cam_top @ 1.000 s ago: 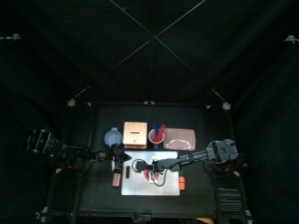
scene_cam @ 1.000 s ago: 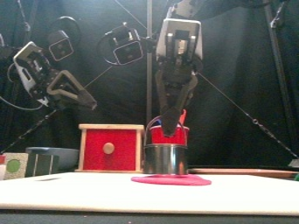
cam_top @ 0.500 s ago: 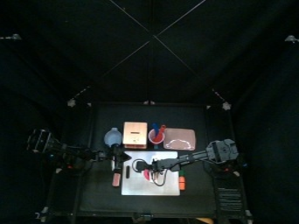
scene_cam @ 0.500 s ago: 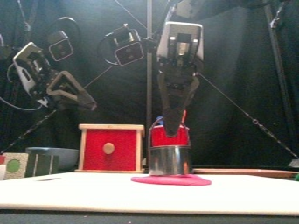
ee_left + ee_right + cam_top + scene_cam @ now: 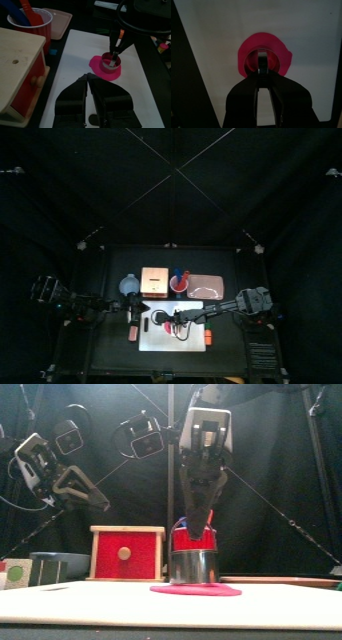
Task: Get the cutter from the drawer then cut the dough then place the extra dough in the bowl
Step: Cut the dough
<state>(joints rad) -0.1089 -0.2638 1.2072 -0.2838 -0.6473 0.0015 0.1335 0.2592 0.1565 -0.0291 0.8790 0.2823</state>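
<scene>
The pink dough (image 5: 197,590) lies flat on the white cutting board (image 5: 94,606). The round metal cutter (image 5: 191,565) stands upright on it. My right gripper (image 5: 201,526) comes down from above and is shut on the cutter's wire handle. In the right wrist view the right gripper (image 5: 263,75) grips just over the cutter (image 5: 262,59), with dough (image 5: 281,59) spread around it. The left gripper (image 5: 89,82) hovers shut and empty, short of the dough (image 5: 100,70) and cutter (image 5: 111,61). From above, the right gripper (image 5: 171,320) is over the board (image 5: 187,340) and the left gripper (image 5: 134,308) is at its left.
The wooden box (image 5: 154,279) with its red drawer front (image 5: 127,554) stands behind the board. The red cup (image 5: 178,283) with toy knives and the pink tray (image 5: 205,284) lie to the box's right. The blue-grey bowl (image 5: 130,283) sits left of the box.
</scene>
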